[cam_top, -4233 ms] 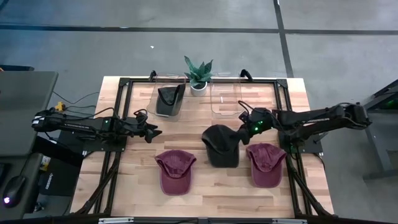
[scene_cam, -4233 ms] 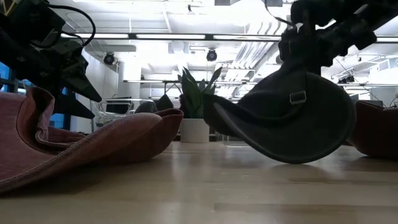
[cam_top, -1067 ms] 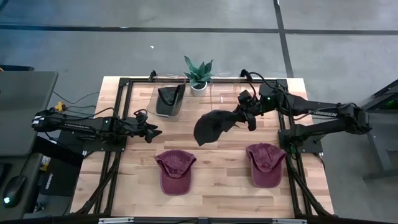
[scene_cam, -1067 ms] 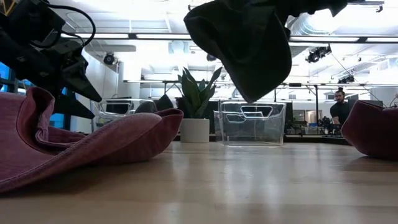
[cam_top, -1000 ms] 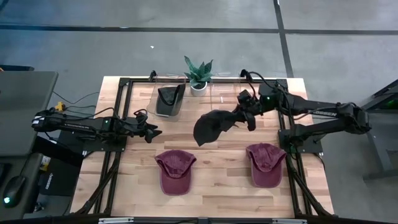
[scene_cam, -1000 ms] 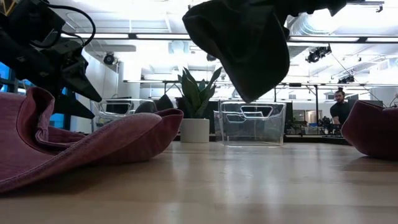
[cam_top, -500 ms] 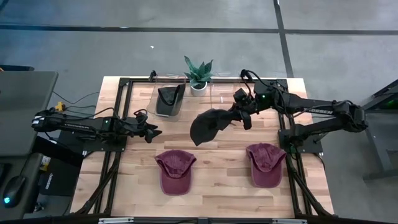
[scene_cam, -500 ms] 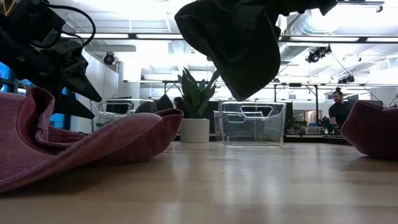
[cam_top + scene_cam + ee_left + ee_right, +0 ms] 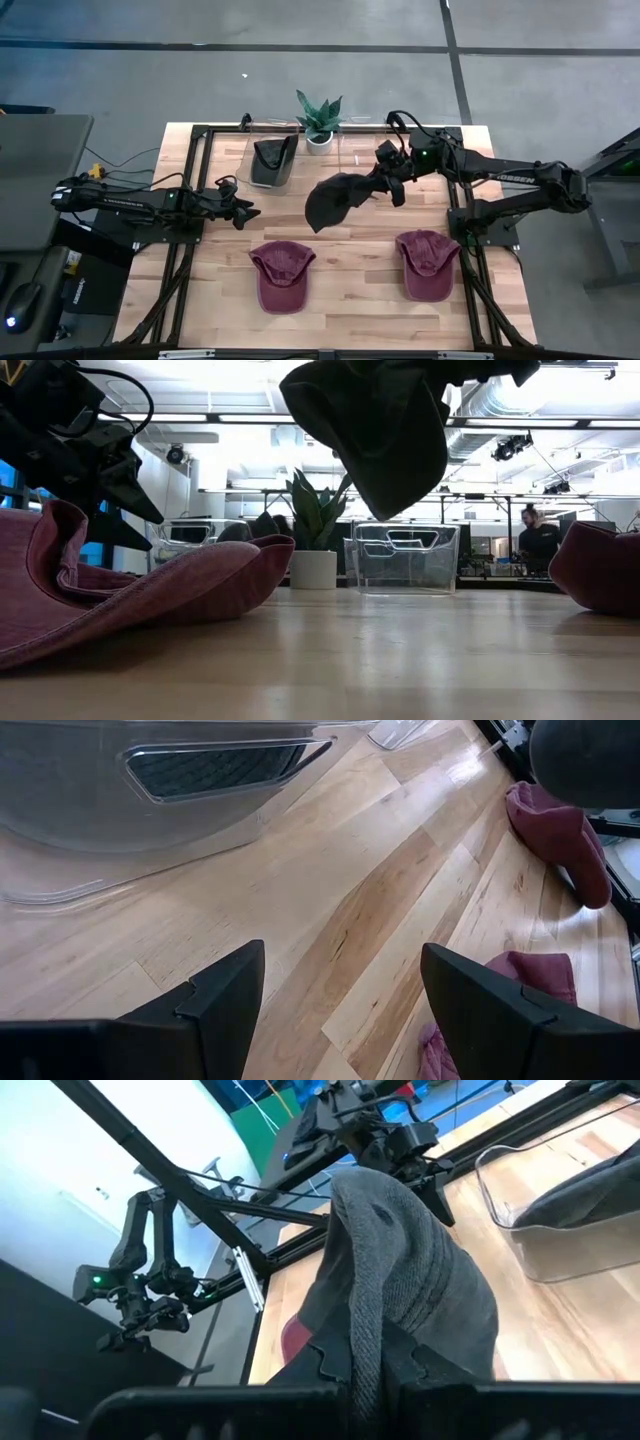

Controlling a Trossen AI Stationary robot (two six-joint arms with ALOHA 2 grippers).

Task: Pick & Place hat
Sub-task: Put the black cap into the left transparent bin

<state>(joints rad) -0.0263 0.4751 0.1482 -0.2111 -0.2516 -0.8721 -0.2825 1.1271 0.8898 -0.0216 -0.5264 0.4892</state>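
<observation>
Hat in the air: I have the dark hat [image 9: 335, 199] pinched tight in my right gripper [image 9: 385, 181], and it hangs off the fingertips well above the wooden table [image 9: 350, 300], drooping out toward the table's middle. From the low view its soft, floppy cloth [image 9: 375, 430] sags in a rounded pouch over the clear bin [image 9: 402, 559]. Through the right wrist view I see thick grey fabric [image 9: 400, 1280] bunched between my fingers, with a raised seam running down it.

My left gripper [image 9: 250, 213] waits over the left side of the table, jaws spread wide with nothing between them; its wrist view looks across the pale, streaky planks at another clear plastic bin [image 9: 160, 790] with a dark hat inside.

Two maroon hats lie flat near the front edge, one left of centre [image 9: 282, 273], one on the right [image 9: 427, 262], both soft and creased. A spiky green plant [image 9: 319, 118] in a white pot stands between the two bins at the back.
</observation>
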